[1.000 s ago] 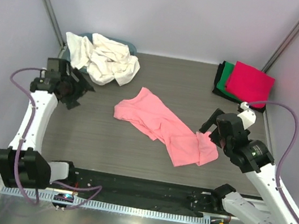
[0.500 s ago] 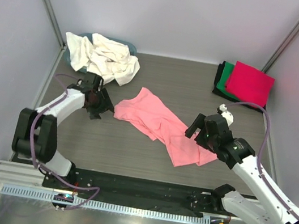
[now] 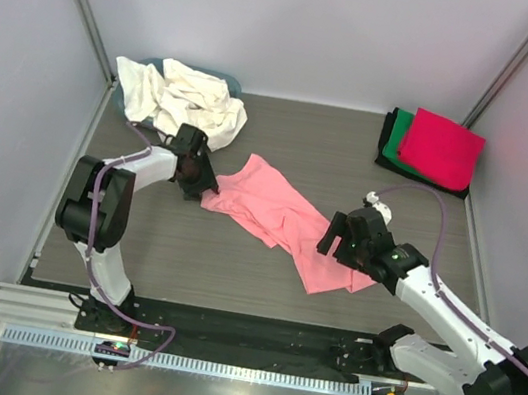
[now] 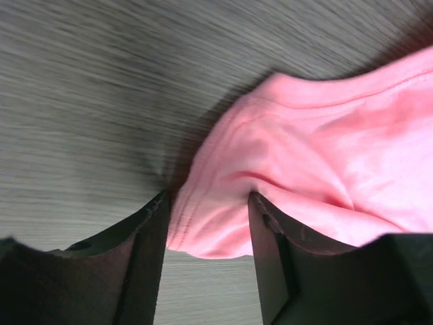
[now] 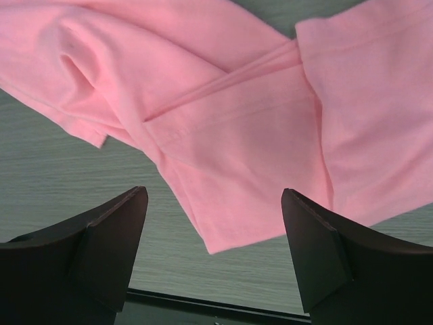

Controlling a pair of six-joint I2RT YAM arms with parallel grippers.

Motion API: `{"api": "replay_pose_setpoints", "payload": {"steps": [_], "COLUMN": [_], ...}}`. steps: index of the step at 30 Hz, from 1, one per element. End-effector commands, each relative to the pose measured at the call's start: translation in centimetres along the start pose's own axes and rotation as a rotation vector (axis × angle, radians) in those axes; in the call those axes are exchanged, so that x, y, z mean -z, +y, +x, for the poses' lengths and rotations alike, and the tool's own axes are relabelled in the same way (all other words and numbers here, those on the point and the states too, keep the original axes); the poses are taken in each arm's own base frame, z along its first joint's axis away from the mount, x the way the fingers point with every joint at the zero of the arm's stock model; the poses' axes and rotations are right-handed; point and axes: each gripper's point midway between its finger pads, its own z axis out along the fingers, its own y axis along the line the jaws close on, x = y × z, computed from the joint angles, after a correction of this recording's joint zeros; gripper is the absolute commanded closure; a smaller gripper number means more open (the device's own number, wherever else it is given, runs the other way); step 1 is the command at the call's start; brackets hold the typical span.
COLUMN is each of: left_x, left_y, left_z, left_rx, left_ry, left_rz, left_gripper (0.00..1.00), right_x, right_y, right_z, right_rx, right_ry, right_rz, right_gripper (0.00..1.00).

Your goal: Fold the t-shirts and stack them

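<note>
A salmon pink t-shirt (image 3: 281, 216) lies crumpled and spread diagonally on the middle of the table. My left gripper (image 3: 200, 185) is at its far left corner. In the left wrist view the jaws (image 4: 208, 203) stand partly open, and the shirt's hemmed corner (image 4: 223, 217) lies loose between the two fingers. My right gripper (image 3: 331, 241) hovers over the shirt's near right part. Seen from the right wrist, it (image 5: 213, 193) is wide open above the pink corner (image 5: 237, 203) and holds nothing. A heap of cream white t-shirts (image 3: 183, 103) sits at the back left.
The cream heap rests on a teal-blue tub (image 3: 225, 79). At the back right is a folded stack with a magenta red shirt (image 3: 442, 146) on top and green (image 3: 391, 148) and black (image 3: 389, 122) beneath. A black rail (image 3: 242, 331) runs along the table's near edge.
My left arm swung in from the left side to the pink shirt's left corner, and its jaws narrowed around it. My right gripper moved left and lower over the shirt's near right part.
</note>
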Motion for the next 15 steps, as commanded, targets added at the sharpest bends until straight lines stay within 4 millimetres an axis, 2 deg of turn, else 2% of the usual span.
{"api": "replay_pose_setpoints", "payload": {"steps": [1, 8, 11, 12, 15], "left_x": [-0.8, 0.0, 0.5, 0.9, 1.6], "left_y": [-1.4, -2.0, -2.2, -2.2, -1.8], "left_z": [-0.5, -0.4, -0.3, -0.3, 0.1], "left_rx": [-0.002, -0.001, -0.003, -0.002, -0.002], "left_ry": [-0.036, -0.049, -0.05, -0.057, -0.056], "left_rz": [0.02, 0.043, 0.053, 0.056, 0.053], "left_gripper": [0.5, 0.85, 0.96, 0.98, 1.0], "right_x": [-1.1, -2.9, -3.7, -3.4, -3.6], "right_y": [1.1, 1.3, 1.6, 2.5, 2.6], "right_z": [1.2, 5.7, 6.7, 6.8, 6.7], "right_rx": [0.0, 0.086, 0.142, 0.174, 0.222], "right_ry": [0.028, 0.162, 0.187, 0.184, 0.165], "right_rz": [-0.077, -0.09, -0.052, -0.055, 0.006], "right_gripper": [0.15, 0.21, 0.24, 0.25, 0.28]}}
